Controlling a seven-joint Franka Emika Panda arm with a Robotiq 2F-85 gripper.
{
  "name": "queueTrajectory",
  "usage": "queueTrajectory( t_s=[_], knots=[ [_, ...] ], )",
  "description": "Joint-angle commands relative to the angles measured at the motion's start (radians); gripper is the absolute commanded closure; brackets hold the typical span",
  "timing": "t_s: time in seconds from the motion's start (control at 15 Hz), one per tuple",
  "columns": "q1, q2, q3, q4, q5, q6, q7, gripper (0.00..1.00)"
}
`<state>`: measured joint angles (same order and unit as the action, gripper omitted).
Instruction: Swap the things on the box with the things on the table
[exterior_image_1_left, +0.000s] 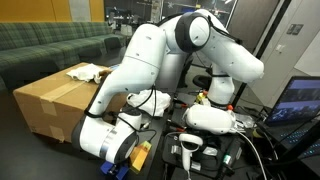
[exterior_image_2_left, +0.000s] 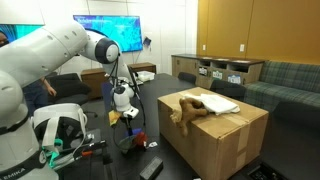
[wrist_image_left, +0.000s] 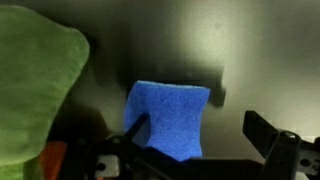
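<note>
Arm (exterior_image_1_left: 150, 60) is seen folded into a high arch in both exterior views, the forearm turned down so that the gripper (wrist_image_left: 196, 122) is pointed at the black table (wrist_image_left: 260, 60). The jaws are held spread wide and nothing is pinched. A blue sponge (wrist_image_left: 168, 118) is seen lying flat directly below the gripper, between the two fingers (wrist_image_left: 138, 128), its near edge crossed by one of them. A green cloth (wrist_image_left: 35, 90) is found just beside that finger, on its outer side. Bare table is left open beyond the sponge and past the other finger. The box (exterior_image_2_left: 215, 140) is set well apart from the gripper, with a brown plush toy (exterior_image_2_left: 190, 108) and a pale flat sheet (exterior_image_2_left: 225, 104) laid on top; a green striped sofa (exterior_image_2_left: 275, 75) is seen behind it.
</note>
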<state>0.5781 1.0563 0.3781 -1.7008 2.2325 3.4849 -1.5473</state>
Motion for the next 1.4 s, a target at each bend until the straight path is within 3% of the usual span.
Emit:
queueTrajectory(
  t_s=[0.0,0.27,0.33,0.4,0.8,1.33],
  knots=[
    [0.027,-0.039,0.0,-0.034,-0.009,0.027,-0.016,0.0],
    [0.054,-0.065,0.01,-0.048,-0.004,0.081,-0.03,0.0],
    [0.029,-0.068,0.062,-0.083,-0.14,0.11,0.09,0.0],
    [0.065,-0.077,0.021,-0.061,-0.039,0.118,-0.014,0.0],
    [0.038,-0.065,0.063,-0.049,-0.059,0.176,-0.053,0.0],
    [-0.013,-0.051,0.06,-0.047,-0.066,0.098,-0.118,0.0]
  ],
)
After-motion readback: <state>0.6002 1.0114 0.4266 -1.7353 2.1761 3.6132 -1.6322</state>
